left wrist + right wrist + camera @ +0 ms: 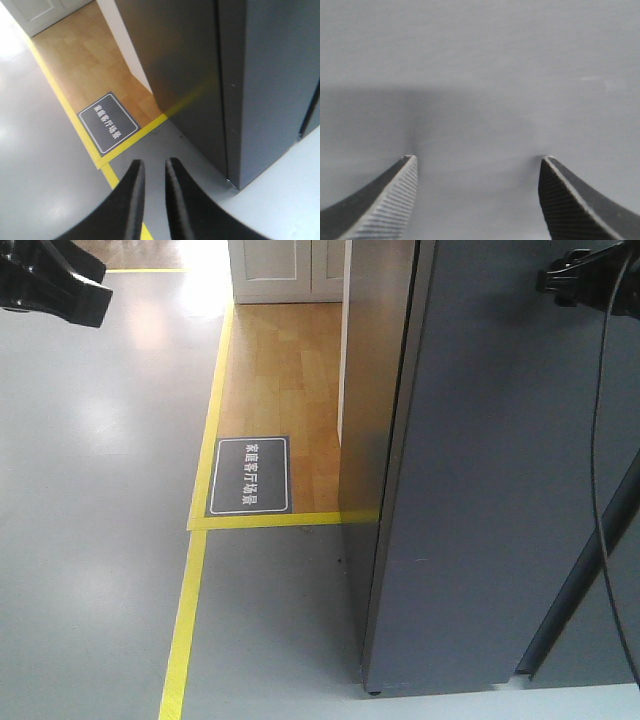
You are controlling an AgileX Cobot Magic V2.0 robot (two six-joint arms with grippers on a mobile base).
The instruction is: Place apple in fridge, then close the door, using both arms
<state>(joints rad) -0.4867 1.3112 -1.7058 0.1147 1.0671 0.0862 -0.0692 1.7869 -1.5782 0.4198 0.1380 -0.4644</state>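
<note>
Floor: glossy grey (pixel 90 490), marked off by yellow tape lines (pixel 185 625) from a patch of wood flooring (pixel 285 410); a dark placard with white characters (pixel 249 475) lies on the wood at the tape corner, and white cabinet doors (pixel 285 268) stand beyond it. Fridge (pixel 375 440): tall, dark grey, standing on the grey floor at the right of the front view, its side face toward the wood patch. Door (pixel 500 460): flat dark grey panel filling the right of that view, lying shut or very nearly so against the body, though the seam is too dark to say for certain. Apple: not visible in any view. Left gripper (pixel 154 162): seen clearly only from the left wrist camera, two black fingers (pixel 131 200) nearly together with a thin slot between them and nothing held, hanging above the floor near the fridge's lower corner and the tape. The front view gives only a black piece of the left gripper (pixel 50 285) at top left. Right gripper (pixel 477 160): wrist view shows its ribbed fingers (pixel 395 200) spread wide and empty, tips right up against a plain grey surface, apparently the door face. The front view adds the right arm (pixel 590 275) at top right with a thin black cable (pixel 600 440) trailing down across the door.
</note>
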